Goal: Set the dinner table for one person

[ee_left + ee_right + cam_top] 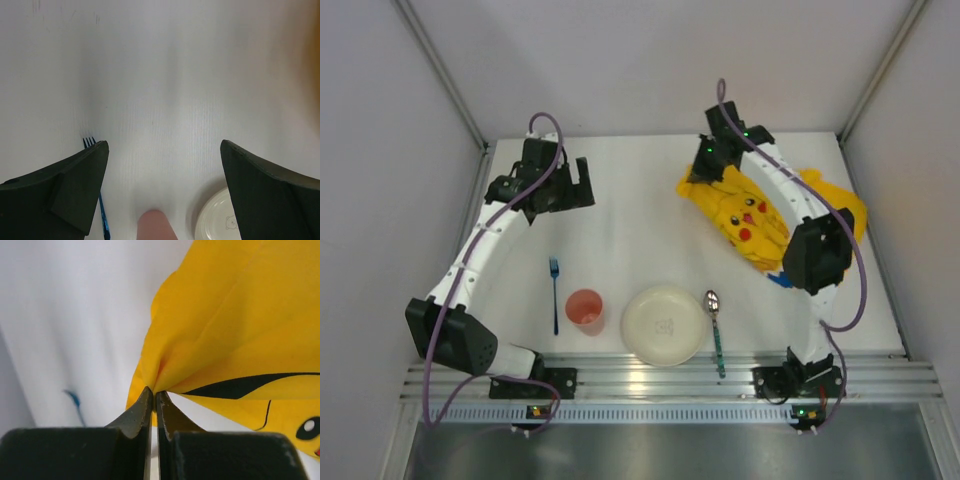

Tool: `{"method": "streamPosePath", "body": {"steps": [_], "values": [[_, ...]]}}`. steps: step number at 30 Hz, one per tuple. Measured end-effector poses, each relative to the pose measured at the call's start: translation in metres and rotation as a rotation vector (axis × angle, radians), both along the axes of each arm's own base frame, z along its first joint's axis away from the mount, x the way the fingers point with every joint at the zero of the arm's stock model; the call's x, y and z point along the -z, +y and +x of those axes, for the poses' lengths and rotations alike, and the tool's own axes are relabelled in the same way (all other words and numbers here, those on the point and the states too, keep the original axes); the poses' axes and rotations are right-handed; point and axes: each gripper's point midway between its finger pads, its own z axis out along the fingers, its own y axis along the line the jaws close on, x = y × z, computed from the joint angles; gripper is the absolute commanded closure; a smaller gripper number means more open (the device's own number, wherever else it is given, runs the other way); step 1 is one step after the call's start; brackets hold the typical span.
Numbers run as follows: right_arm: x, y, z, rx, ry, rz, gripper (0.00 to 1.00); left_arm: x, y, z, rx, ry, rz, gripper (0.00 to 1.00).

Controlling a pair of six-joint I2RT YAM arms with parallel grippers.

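Note:
On the white dinner table (630, 230) near the front rail lie a blue fork (555, 295), a pink cup (585, 310), a cream plate (665, 325) and a spoon with a green handle (716, 330). A yellow cartoon-printed placemat (750, 215) lies crumpled at the back right. My right gripper (705, 170) is shut on the placemat's left edge; the right wrist view shows the fingertips (154, 396) pinching a bunched fold of the placemat (240, 330). My left gripper (565, 185) is open and empty above the back left; its view shows the fork (103, 220), cup (156, 226) and plate (215, 222) below.
White walls enclose the table on the left, back and right. The slotted aluminium rail (660, 380) runs along the near edge with both arm bases on it. A small blue patch of print shows at the placemat's near corner.

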Motion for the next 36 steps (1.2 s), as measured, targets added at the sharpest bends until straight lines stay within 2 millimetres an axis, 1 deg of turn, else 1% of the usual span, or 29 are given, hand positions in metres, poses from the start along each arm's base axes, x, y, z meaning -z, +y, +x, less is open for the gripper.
{"method": "streamPosePath", "body": {"steps": [1, 2, 3, 4, 5, 6, 7, 8, 10, 11, 12, 13, 15, 17, 20, 22, 24, 25, 26, 28, 30, 31, 32, 34, 36], "values": [[-0.010, 0.028, 0.000, -0.048, -0.025, 0.032, 0.99, -0.002, 0.000, 0.001, 0.000, -0.004, -0.002, 0.01], [-0.018, 0.057, -0.004, -0.100, -0.040, 0.065, 0.93, -0.004, -0.001, 0.002, -0.001, -0.009, -0.003, 0.01], [-0.021, 0.085, -0.009, -0.152, -0.043, 0.096, 0.79, -0.006, -0.001, 0.003, 0.000, -0.014, -0.005, 0.01], [-0.019, 0.114, -0.017, -0.207, -0.033, 0.129, 0.25, -0.008, -0.001, 0.004, 0.000, -0.019, -0.007, 0.01], [-0.014, 0.134, -0.025, -0.251, -0.014, 0.148, 0.03, -0.009, -0.002, 0.005, -0.002, -0.021, -0.008, 0.01], [-0.003, 0.154, -0.034, -0.299, 0.012, 0.159, 0.00, -0.010, -0.002, 0.006, -0.002, -0.024, -0.010, 0.01], [0.008, 0.166, -0.042, -0.334, 0.038, 0.159, 0.00, -0.011, -0.002, 0.006, -0.003, -0.025, -0.011, 0.01], [0.021, 0.174, -0.050, -0.357, 0.071, 0.155, 0.00, -0.012, -0.002, 0.007, -0.004, -0.027, -0.013, 0.01], [0.041, 0.176, -0.060, -0.373, 0.128, 0.137, 0.00, -0.012, -0.003, 0.008, -0.008, -0.027, -0.017, 0.01], [0.049, 0.170, -0.062, -0.369, 0.149, 0.120, 0.00, -0.012, -0.003, 0.008, -0.010, -0.026, -0.019, 0.01], [0.052, 0.164, -0.062, -0.362, 0.156, 0.110, 0.00, -0.012, -0.003, 0.008, -0.012, -0.025, -0.021, 0.01], [0.055, 0.155, -0.061, -0.351, 0.159, 0.096, 0.00, -0.012, -0.003, 0.008, -0.013, -0.024, -0.022, 0.01], [0.057, 0.129, -0.062, -0.315, 0.169, 0.066, 0.00, -0.010, -0.004, 0.009, -0.015, -0.018, -0.022, 0.01], [0.053, 0.096, -0.064, -0.268, 0.167, 0.039, 0.00, -0.005, -0.005, 0.011, -0.013, -0.006, -0.021, 0.01], [0.040, 0.033, -0.071, -0.168, 0.145, 0.007, 0.00, 0.009, -0.009, 0.016, -0.007, 0.027, -0.009, 0.01], [0.034, -0.007, -0.082, -0.097, 0.132, 0.000, 0.00, 0.020, -0.015, 0.021, 0.004, 0.052, -0.001, 0.01], [0.037, -0.037, -0.088, -0.035, 0.130, -0.009, 0.00, 0.033, -0.022, 0.028, 0.014, 0.082, 0.010, 0.01], [0.042, -0.047, -0.091, -0.013, 0.137, -0.015, 0.00, 0.039, -0.024, 0.031, 0.014, 0.094, 0.019, 0.01], [0.051, -0.053, -0.093, -0.004, 0.149, -0.022, 0.01, 0.042, -0.024, 0.034, 0.009, 0.100, 0.031, 0.01], [0.071, -0.054, -0.100, -0.008, 0.194, -0.035, 0.01, 0.046, -0.022, 0.040, -0.009, 0.101, 0.062, 0.01], [0.090, -0.052, -0.107, -0.018, 0.239, -0.044, 0.02, 0.043, -0.017, 0.044, -0.038, 0.080, 0.095, 0.01], [0.096, -0.052, -0.112, -0.022, 0.255, -0.046, 0.02, 0.039, -0.012, 0.046, -0.064, 0.052, 0.113, 0.01], [0.100, -0.052, -0.117, -0.023, 0.270, -0.048, 0.02, 0.037, -0.007, 0.046, -0.084, 0.025, 0.121, 0.01], [0.100, -0.052, -0.125, -0.029, 0.278, -0.051, 0.02, 0.038, 0.004, 0.036, -0.115, 0.009, 0.133, 0.01], [0.088, -0.051, -0.133, -0.045, 0.250, -0.060, 0.02, 0.040, 0.014, 0.024, -0.144, 0.015, 0.130, 0.01]]}}
